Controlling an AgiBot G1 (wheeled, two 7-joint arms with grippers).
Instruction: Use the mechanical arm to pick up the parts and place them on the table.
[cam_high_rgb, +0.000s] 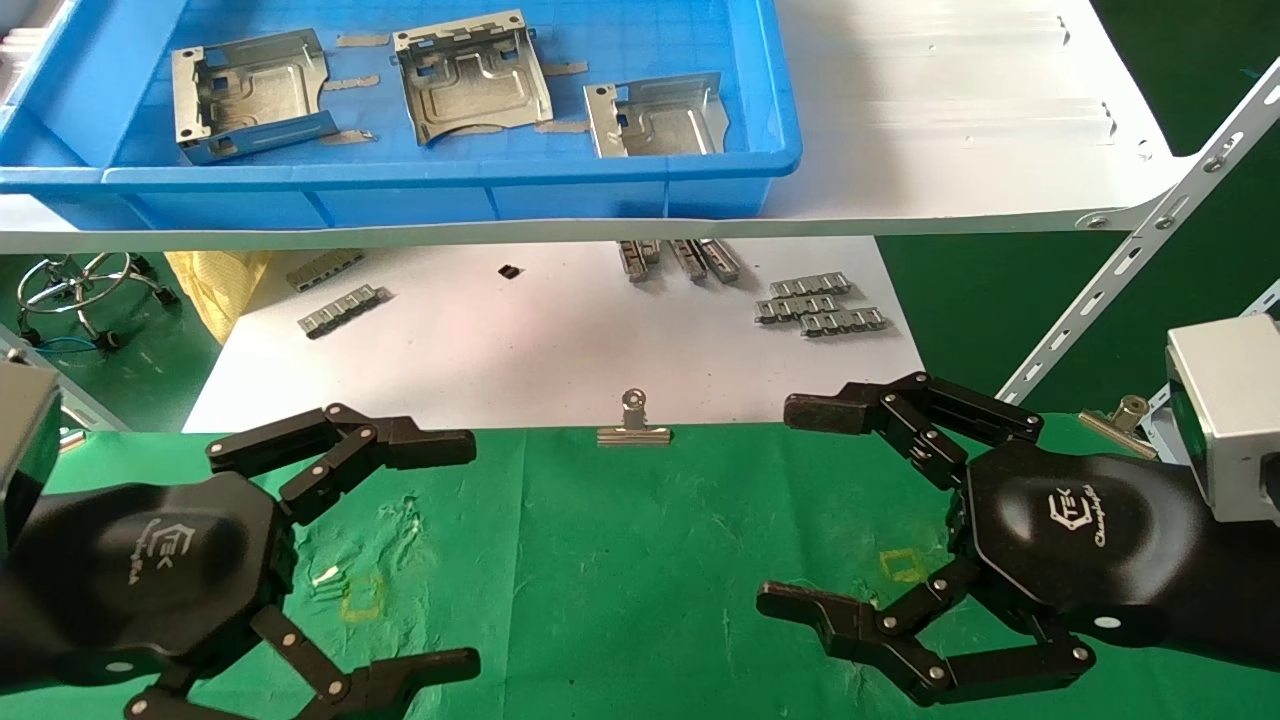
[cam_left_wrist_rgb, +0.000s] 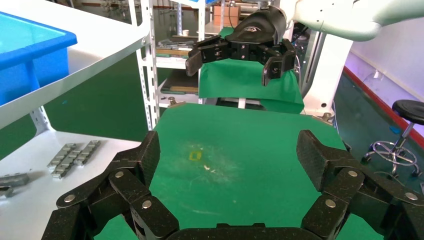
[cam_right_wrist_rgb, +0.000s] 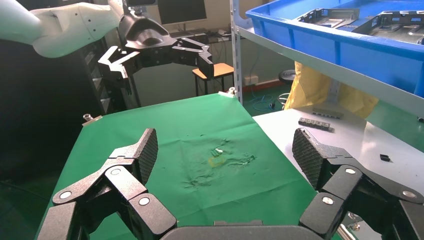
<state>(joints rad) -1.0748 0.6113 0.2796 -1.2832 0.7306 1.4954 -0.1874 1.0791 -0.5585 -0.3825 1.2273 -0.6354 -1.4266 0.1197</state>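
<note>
Three shiny silver brackets lie in a blue bin (cam_high_rgb: 400, 180) on the upper shelf: one on the left (cam_high_rgb: 250, 95), one in the middle (cam_high_rgb: 470, 75), one on the right (cam_high_rgb: 655, 118). My left gripper (cam_high_rgb: 450, 555) hovers open and empty over the left part of the green table (cam_high_rgb: 640, 560), well short of the bin. In the left wrist view its fingers (cam_left_wrist_rgb: 150, 155) spread wide over bare green cloth (cam_left_wrist_rgb: 240, 190). My right gripper (cam_high_rgb: 790, 505) is open and empty over the table's right part. The right wrist view shows brackets (cam_right_wrist_rgb: 330, 17) in the bin.
A white shelf board (cam_high_rgb: 950, 150) bears the bin and overhangs a white sheet-covered surface (cam_high_rgb: 550, 340) with grey ridged strips (cam_high_rgb: 820, 305). A binder clip (cam_high_rgb: 634, 425) grips the cloth's far edge. A shelf upright (cam_high_rgb: 1130, 260) slants at the right. Yellow squares (cam_high_rgb: 362, 597) mark the cloth.
</note>
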